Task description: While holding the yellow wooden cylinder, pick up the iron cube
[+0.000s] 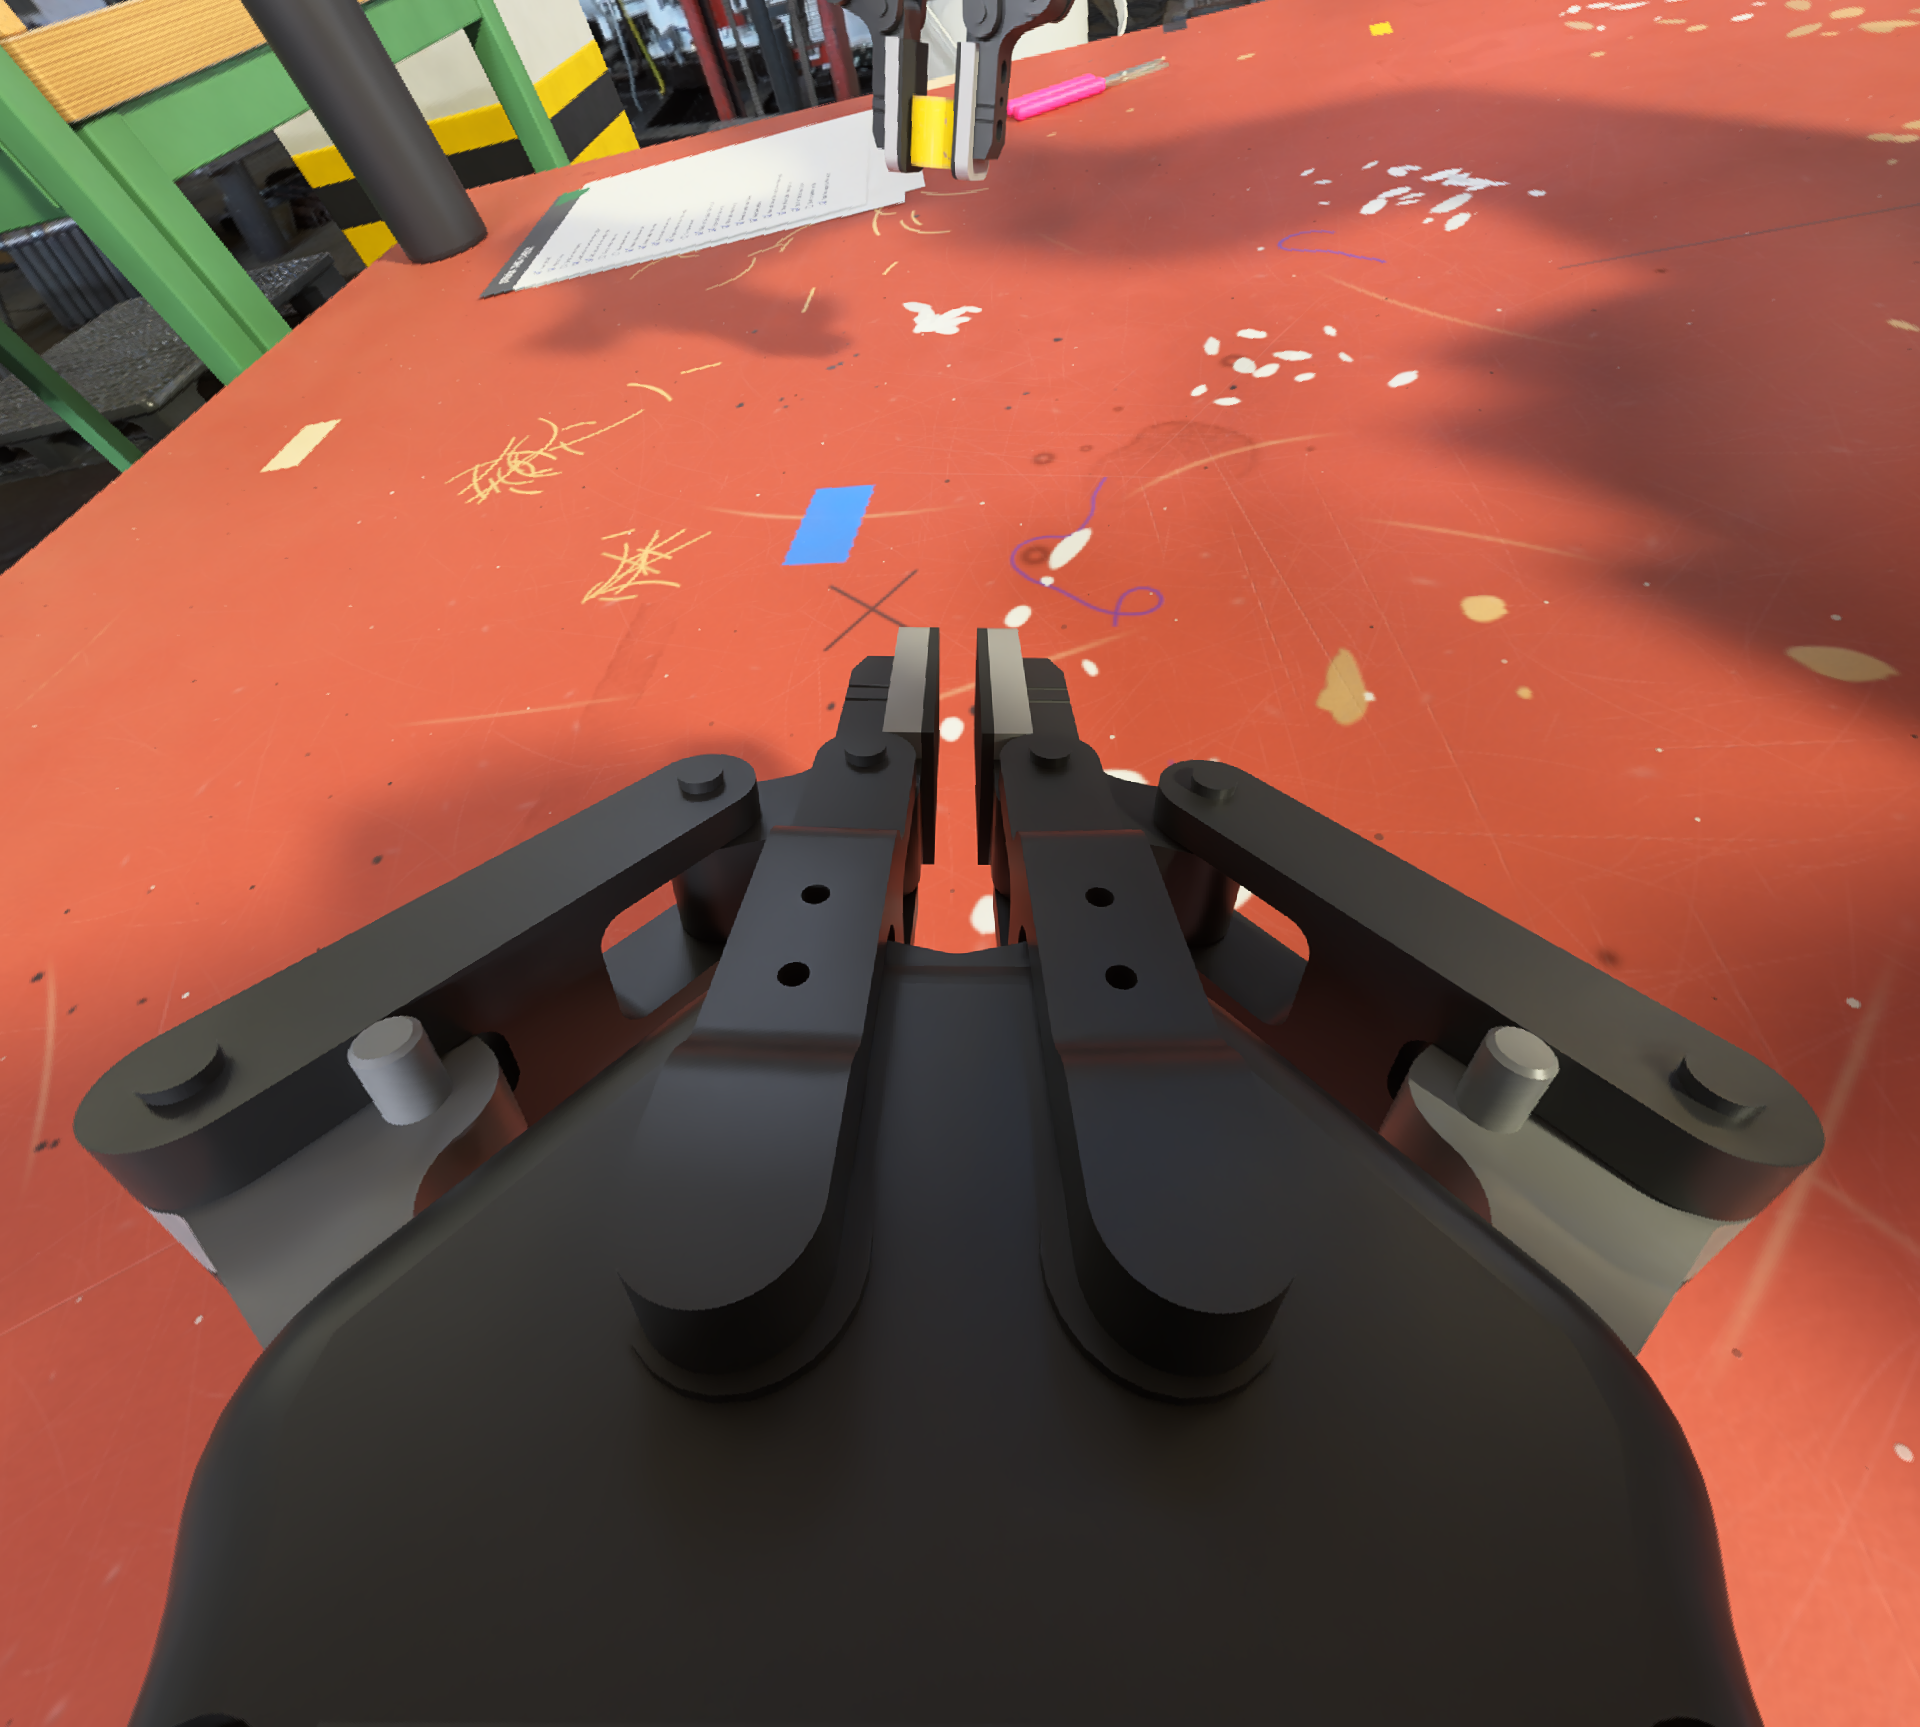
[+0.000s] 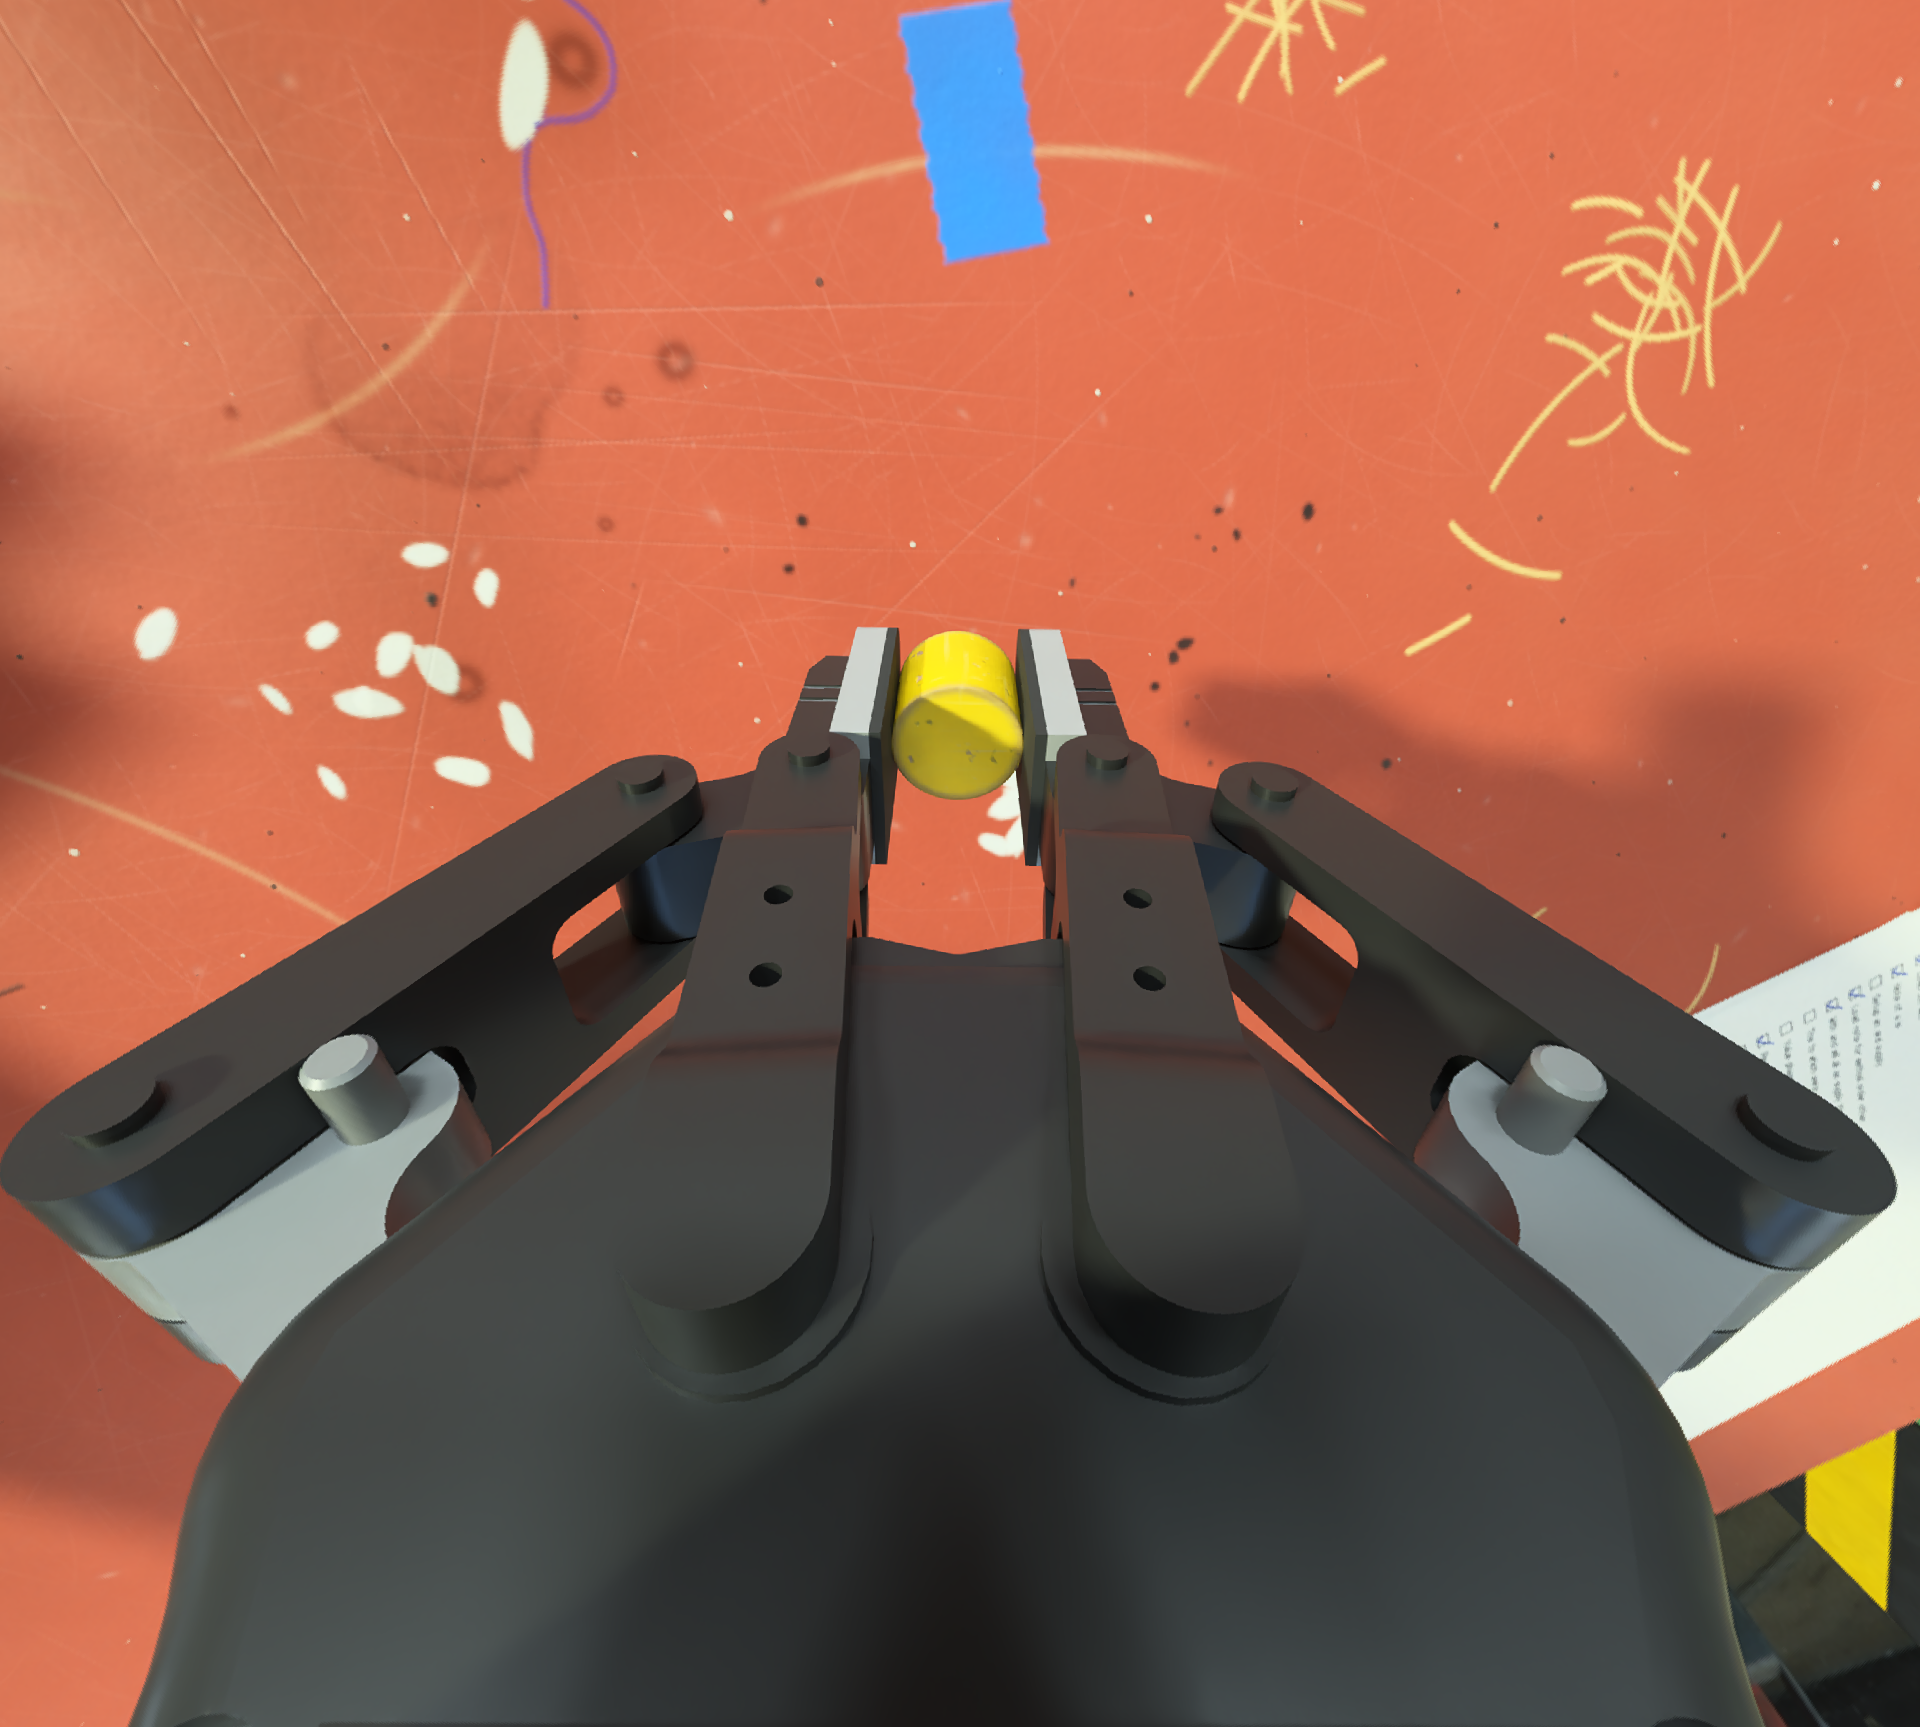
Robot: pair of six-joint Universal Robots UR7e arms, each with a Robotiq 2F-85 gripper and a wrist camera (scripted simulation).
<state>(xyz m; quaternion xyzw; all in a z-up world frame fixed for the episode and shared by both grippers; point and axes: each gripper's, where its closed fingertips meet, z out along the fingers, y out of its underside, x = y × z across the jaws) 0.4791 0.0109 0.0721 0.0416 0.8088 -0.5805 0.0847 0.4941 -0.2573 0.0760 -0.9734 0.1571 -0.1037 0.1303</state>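
Note:
My right gripper [image 2: 956, 669] is shut on the yellow wooden cylinder [image 2: 954, 716] and holds it above the red table [image 2: 1143, 451]. The same gripper [image 1: 940, 155] shows far off in the left wrist view, pointing down with the yellow cylinder [image 1: 930, 131] between its fingers, in front of a sheet of paper [image 1: 717, 207]. My left gripper [image 1: 957, 659] hangs above the red table [image 1: 1351, 534] with its jaws nearly together and nothing between them. No iron cube shows in either view.
A dark grey bottle with a blue cap [image 1: 312, 46] stands at the table's far left corner beside the paper. A pink-handled tool [image 1: 1060, 93] lies at the far edge. A green bench [image 1: 208, 67] stands beyond the table. A blue tape patch [image 1: 829, 524] [image 2: 971, 129] marks the tabletop.

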